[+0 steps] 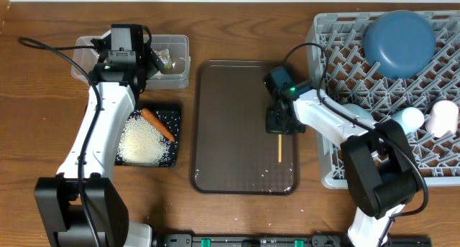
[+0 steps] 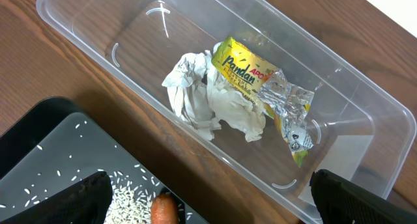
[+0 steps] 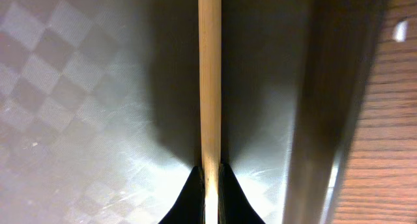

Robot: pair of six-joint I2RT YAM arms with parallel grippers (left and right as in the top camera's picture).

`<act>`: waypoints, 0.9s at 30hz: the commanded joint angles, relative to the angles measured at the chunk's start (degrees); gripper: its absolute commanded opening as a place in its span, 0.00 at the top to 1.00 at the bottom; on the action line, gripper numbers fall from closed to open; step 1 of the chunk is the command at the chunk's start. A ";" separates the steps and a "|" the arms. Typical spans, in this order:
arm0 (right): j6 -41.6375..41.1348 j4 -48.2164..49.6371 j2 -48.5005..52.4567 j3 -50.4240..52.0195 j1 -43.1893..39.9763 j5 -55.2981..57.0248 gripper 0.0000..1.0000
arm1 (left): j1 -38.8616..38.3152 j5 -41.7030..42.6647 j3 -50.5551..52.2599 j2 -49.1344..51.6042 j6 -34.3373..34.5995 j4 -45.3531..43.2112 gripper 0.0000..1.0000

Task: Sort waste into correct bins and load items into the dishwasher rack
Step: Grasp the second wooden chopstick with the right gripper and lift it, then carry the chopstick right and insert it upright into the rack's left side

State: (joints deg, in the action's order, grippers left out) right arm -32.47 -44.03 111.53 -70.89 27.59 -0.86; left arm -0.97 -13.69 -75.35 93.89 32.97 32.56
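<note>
chopstick point(image 3: 209, 81): lies flat on the serving tray point(image 1: 230, 161), close to the tray's right rim. It runs in the near-far direction. Only one is in view.
right end effector point(image 3: 208, 185): closed on the chopstick, fingertips pinching it near its middle. By the look, the stick is not lifted yet.
step: judged to be picking up the chopstick to load it into the rack point(image 1: 338, 171).
how to do it well: the stick is thin and light and held near its middle, so it could still pivot in the pinch.
- Lift straight up and clear the tray rim before going right.
- Move slowly, with no wrist flick.
- Lower it between pegs in a free spot; the rack's near-left part looks free.
- Release only once it is seated.
risk: the stick could slip out or catch on a peg on the way in.
rack: sits along the right edge. It holds the blue bowl point(image 1: 399, 33) at the far side, with the small bowl point(image 1: 411, 118) and cup point(image 1: 444, 118) nearer the right edge.
left end effector point(image 2: 208, 185): open, fingers spread wide and holding nothing. It hovers over the tub point(image 2: 130, 42).
tub: at the far-left corner, with tissue point(image 2: 208, 103) and wrapper point(image 2: 251, 71) inside.
black tray point(image 1: 171, 115): on the left side, just on the near side of the tub. It holds rice point(image 1: 144, 143) and the carrot point(image 1: 157, 123).
table point(image 1: 237, 215): wood grain. There are a few pale specks, possibly rice, on the serving tray's near end.
room: only a pale strip shows past the far edge.
</note>
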 commanded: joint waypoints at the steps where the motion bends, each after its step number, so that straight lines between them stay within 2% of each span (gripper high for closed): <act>1: 0.00 -0.44 -0.63 -1.03 0.70 -1.11 0.99 | 0.00 -0.31 0.02 0.52 -0.31 0.00 0.01; 4: 3.10 -1.05 -5.38 -3.41 -0.26 -1.11 0.99 | 0.00 -0.31 0.02 0.52 -0.31 0.00 0.01; 9: 13.77 -1.01 -16.17 -7.04 -3.52 -0.55 0.99 | -0.02 -0.31 0.02 0.52 -0.31 0.00 0.01; 15: 16.98 0.13 -25.16 -7.56 -11.76 0.63 0.99 | -0.02 -0.31 0.02 0.52 -0.31 0.00 0.01; 20: 22.12 1.29 -25.14 -7.50 -18.03 0.68 0.99 | -0.02 -0.31 0.02 0.52 -0.31 0.00 0.01; 27: 23.87 6.78 -20.41 -7.48 -23.67 -0.17 0.99 | 0.00 -0.31 0.02 0.52 -0.31 0.00 0.01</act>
State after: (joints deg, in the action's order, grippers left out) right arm -11.29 -38.61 89.17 -78.67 5.58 -0.47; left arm -0.97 -13.69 -75.35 93.89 32.99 32.58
